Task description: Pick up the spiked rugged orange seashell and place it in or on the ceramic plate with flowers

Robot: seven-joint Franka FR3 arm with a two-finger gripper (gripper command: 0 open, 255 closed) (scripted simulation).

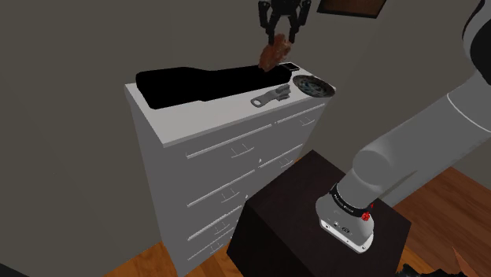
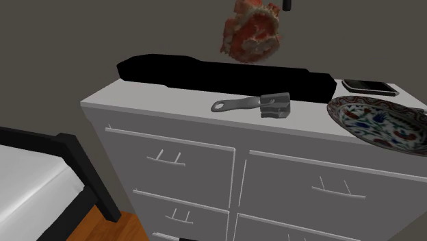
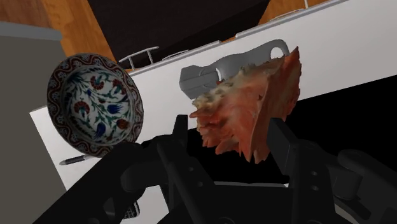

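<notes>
White dresser top: flowered plate at the right end, grey tool just left of it, phone on the plate's far side. The second exterior view takes in a black-framed bed at lower left. Arm reaches from the stand over the dresser, gripper pointing down and pinching the orange shell in the air above the top, left of the plate.

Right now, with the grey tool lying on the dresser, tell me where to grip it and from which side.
Grip the grey tool at its slim handle, coming straight down from above and closing across its narrow width. It lies flat on the dresser top; the blocky head looks wider and sits nearer the plate.
</notes>
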